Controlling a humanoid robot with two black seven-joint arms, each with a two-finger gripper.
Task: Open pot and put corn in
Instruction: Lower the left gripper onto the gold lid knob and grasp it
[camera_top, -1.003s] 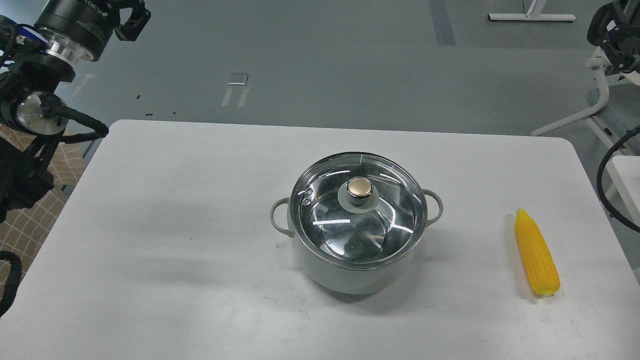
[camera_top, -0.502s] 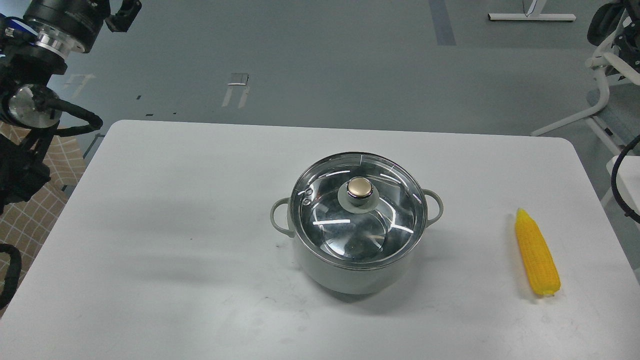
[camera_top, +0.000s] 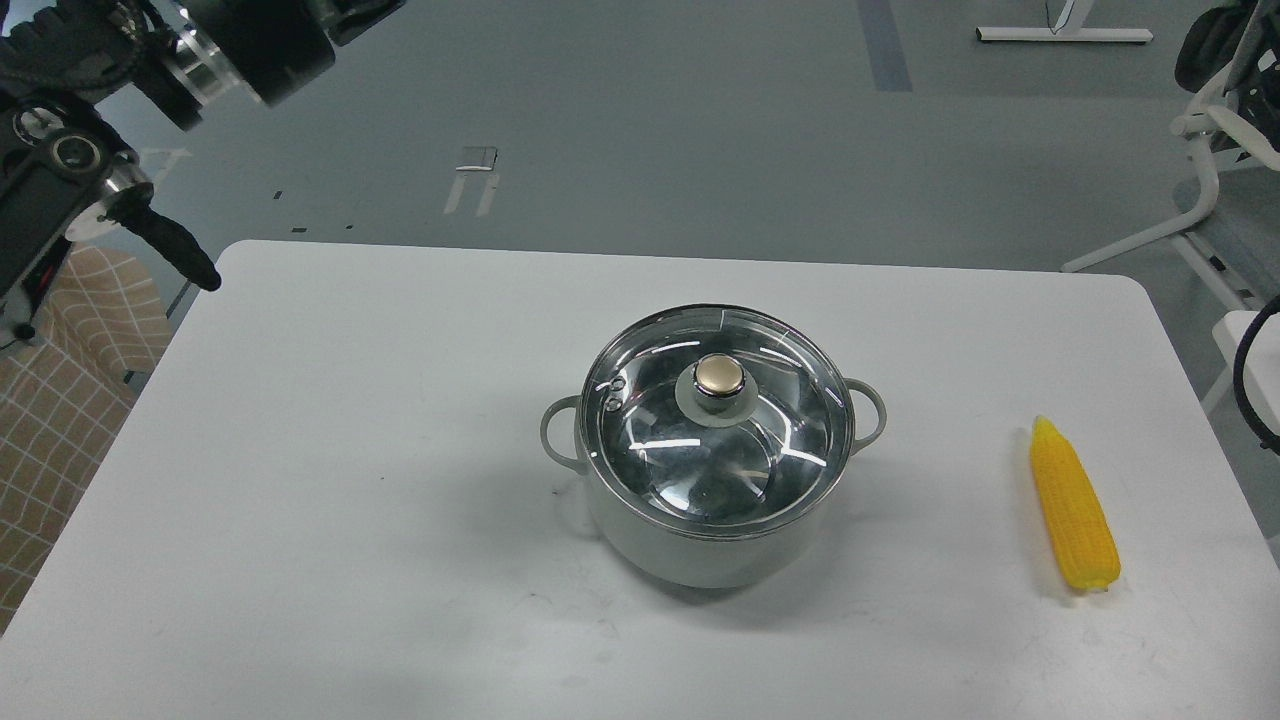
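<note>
Grey shop floor in the background, white desk up front, so the contrast is decent from my seat. The pot sits about dead centre on the desk: pale grey-white body, a small loop handle on each side, and its glass lid is on, gold knob poking up in the middle. Through the glass I can see shiny steel, nothing inside as far as I can tell.

So step one is the lid. I'd come straight down over the knob, pinch it squarely and lift vertically so the rim doesn't drag the pot sideways, then park the lid on the bare left part of the desk, well away from the corn.

The corn lies well apart to the right, near the desk edge, pointed end facing away from me.

My left arm is up in the top-left corner, and its fingers are cut off by the frame, so I can't say what they're doing. The right arm's fingers aren't visible either.
</note>
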